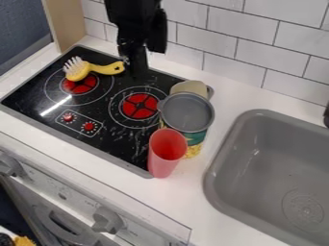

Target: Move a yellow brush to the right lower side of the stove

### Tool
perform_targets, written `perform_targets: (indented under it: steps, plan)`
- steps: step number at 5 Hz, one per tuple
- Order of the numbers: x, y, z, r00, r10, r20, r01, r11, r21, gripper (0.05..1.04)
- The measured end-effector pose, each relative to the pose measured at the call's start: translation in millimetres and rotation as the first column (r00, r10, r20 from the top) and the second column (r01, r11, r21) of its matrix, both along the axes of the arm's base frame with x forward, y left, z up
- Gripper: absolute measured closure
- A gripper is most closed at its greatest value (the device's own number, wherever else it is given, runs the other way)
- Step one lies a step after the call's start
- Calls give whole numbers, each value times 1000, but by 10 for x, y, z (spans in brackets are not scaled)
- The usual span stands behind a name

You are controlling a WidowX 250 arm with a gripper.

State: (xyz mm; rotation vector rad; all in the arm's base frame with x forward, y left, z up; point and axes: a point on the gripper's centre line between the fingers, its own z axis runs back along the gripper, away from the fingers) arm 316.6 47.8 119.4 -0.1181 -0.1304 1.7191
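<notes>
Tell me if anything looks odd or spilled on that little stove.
The yellow brush looks out of place, lying bristles up over the left burner, where a pan belongs. Pale specks mark the black cooktop near the red cup, possibly scuffs or residue. I see no clear spill.

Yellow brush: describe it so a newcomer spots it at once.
On the black stove, find the upper-left red burner. The yellow brush lies partly over it, white bristles upward, curved handle rightward. Unlike the red cup, it has bristles.

Stove's (122, 143) lower right corner: obstructed by red cup (162, 165), gray pan (186, 113) behind; passage: over control knobs (89, 126)
</notes>
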Motion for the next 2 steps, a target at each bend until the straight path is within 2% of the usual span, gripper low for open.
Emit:
perform_targets:
  steps: [1, 2]
  plan:
    - [97, 301, -91, 993, 122, -5, -122, 993, -7, 83]
    - [146, 570, -196, 978, 206, -21, -206, 979, 9, 83]
